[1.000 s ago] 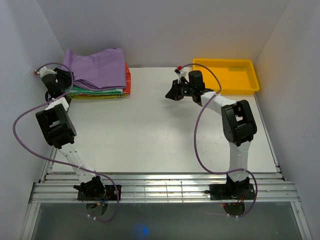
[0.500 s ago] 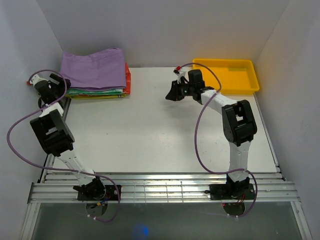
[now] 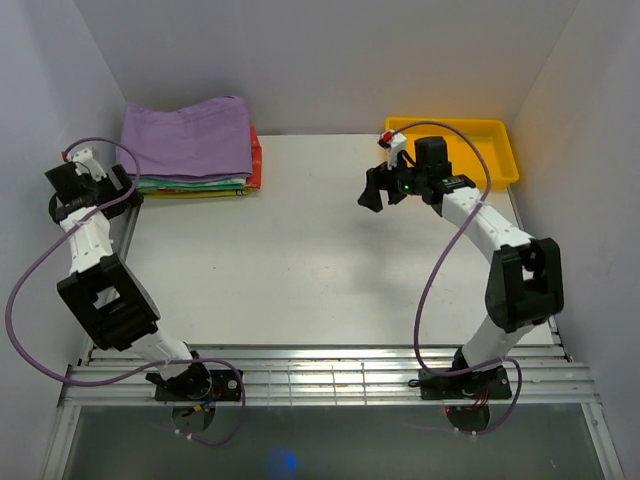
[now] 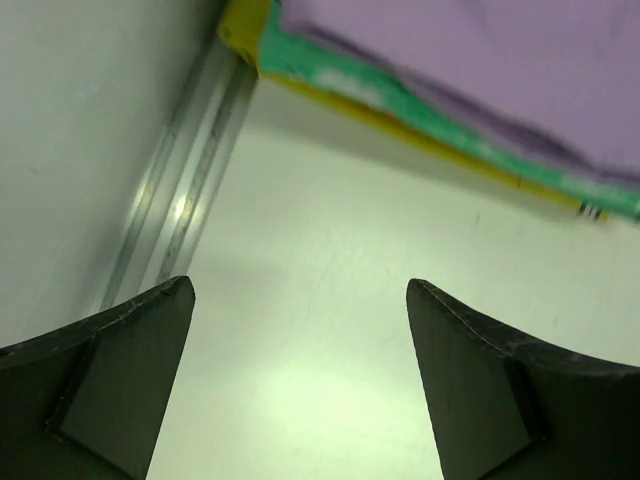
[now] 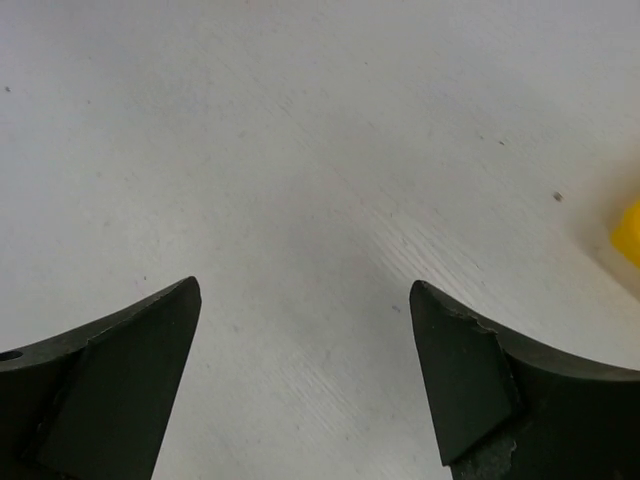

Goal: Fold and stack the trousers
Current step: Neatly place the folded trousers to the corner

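Note:
The lilac trousers (image 3: 188, 138) lie folded on top of a stack of folded garments at the table's back left corner. In the left wrist view the trousers (image 4: 480, 70) fill the upper right, above a green-and-white layer (image 4: 350, 82) and a yellow one (image 4: 240, 30). My left gripper (image 3: 122, 186) (image 4: 298, 285) is open and empty, just left of and in front of the stack, over bare table. Near the middle back of the table my right gripper (image 3: 370, 192) (image 5: 305, 283) is open too, with only white tabletop between its fingers.
A yellow tray (image 3: 455, 150) sits at the back right, behind the right arm; its corner (image 5: 628, 232) shows in the right wrist view. A red garment (image 3: 256, 158) edges the stack's right side. An aluminium rail (image 4: 185, 195) and the left wall run beside my left gripper.
My left gripper drew back from the stack toward the front and opened wide. My right gripper shifted right while its jaws went from shut to open.

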You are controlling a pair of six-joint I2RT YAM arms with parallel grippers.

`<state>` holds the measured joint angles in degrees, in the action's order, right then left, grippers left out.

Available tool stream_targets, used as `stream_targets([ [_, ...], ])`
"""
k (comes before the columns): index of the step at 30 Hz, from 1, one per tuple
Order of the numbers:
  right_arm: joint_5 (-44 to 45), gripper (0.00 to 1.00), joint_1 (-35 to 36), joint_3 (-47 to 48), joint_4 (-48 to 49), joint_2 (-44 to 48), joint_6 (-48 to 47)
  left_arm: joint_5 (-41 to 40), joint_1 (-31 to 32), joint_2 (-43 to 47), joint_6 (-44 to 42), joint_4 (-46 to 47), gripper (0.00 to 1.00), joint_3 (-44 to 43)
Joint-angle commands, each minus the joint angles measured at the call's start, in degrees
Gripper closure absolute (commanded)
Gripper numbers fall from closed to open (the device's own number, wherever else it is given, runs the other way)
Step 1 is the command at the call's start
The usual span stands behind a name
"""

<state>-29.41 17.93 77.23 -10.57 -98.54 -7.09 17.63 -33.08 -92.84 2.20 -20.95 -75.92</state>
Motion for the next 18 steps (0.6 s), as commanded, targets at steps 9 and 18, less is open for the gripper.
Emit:
stream_targets([
  [9,12.88,0.1,-5.62,-25.26,-9.29,27.69,-10.65,1.45,26.2,6.18,-18.29,-20.1,0.02,5.87],
  [18,15.35,0.1,-10.02,-33.11,-11.93,38.95,-13.91,-1.37,45.82,-1.38,-12.48,-17.46,0.02,-0.01],
])
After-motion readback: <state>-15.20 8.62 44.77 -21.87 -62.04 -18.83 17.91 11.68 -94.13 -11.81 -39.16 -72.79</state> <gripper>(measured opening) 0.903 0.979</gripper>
